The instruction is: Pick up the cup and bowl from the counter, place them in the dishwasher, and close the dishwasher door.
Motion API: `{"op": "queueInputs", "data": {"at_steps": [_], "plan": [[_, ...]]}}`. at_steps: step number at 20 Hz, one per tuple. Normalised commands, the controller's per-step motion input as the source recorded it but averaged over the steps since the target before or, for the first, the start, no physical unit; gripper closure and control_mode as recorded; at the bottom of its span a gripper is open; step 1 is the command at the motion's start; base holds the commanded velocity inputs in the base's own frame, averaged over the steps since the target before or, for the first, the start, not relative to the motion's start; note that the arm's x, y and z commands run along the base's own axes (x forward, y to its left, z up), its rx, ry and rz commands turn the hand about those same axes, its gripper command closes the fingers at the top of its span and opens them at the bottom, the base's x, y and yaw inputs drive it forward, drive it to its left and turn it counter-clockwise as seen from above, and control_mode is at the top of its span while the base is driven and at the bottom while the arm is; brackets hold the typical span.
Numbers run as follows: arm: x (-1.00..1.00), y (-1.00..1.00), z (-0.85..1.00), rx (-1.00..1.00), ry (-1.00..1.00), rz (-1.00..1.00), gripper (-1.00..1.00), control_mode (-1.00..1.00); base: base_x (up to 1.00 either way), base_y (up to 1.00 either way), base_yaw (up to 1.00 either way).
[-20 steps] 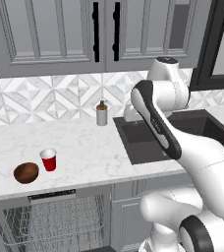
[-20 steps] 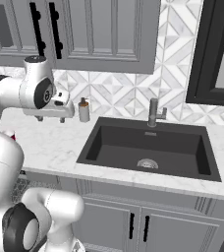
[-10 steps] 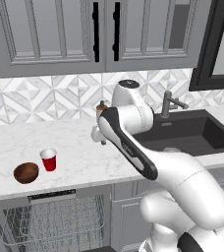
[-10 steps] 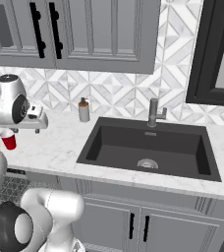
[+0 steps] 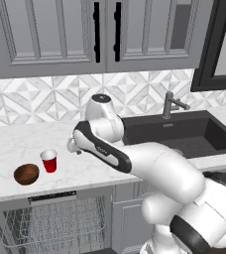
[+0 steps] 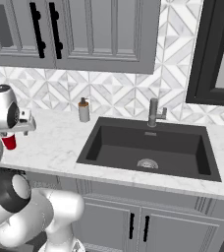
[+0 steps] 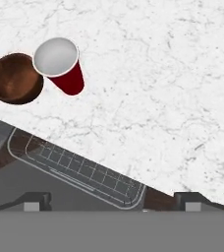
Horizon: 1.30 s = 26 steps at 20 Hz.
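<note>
The red cup point(image 5: 49, 160) stands upright on the marble counter point(image 5: 16, 144), and the brown bowl point(image 5: 26, 173) sits just left of it. In the hand view the cup point(image 7: 60, 64) and the bowl point(image 7: 14, 78) nearly touch at the upper left. My gripper point(image 5: 72, 146) hangs above the counter a little right of the cup, open and empty. Its fingertips point(image 7: 35, 201) stand wide apart. Below the counter edge, the dishwasher point(image 5: 53, 197) is open, showing its grey wire rack point(image 7: 79, 172). The dishwasher door is out of view.
A grey soap dispenser point(image 6: 84, 110) stands by the backsplash. Right of it lies the black sink point(image 6: 148, 147) with its faucet point(image 6: 154, 112). Grey wall cabinets point(image 5: 105, 34) hang overhead. My own arm point(image 5: 135, 158) arcs over the counter between cup and sink.
The arm has swung left from over the sink edge to the counter beside the cup and bowl. The jaws stay open. Cup and bowl have not moved.
</note>
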Motion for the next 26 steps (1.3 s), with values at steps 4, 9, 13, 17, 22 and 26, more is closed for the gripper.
{"op": "queueInputs", "data": {"at_steps": [4, 9, 13, 17, 22, 26], "plan": [[0.34, 0.35, -0.05, 0.0, 0.0, 0.02, -1.0, -1.0, 0.0, 0.0, 0.0], [0.27, 0.1, 0.0, 0.0, 0.08, 0.0, -1.0, -1.0, 0.0, 0.0, 0.0], [0.1, 0.06, 0.02, 0.0, 0.11, 0.0, -1.0, -1.0, 0.0, 0.0, 0.0], [-0.52, 0.0, 0.0, 0.01, 0.0, -0.03, -1.0, -1.0, 0.0, 0.0, 0.0], [-0.59, 0.0, 0.0, 0.01, 0.0, -0.01, -1.0, -1.0, 0.0, 0.0, 0.0], [0.06, 0.22, 0.0, 0.0, 0.0, 0.0, -1.0, -1.0, 0.0, 0.0, 0.0]]}}
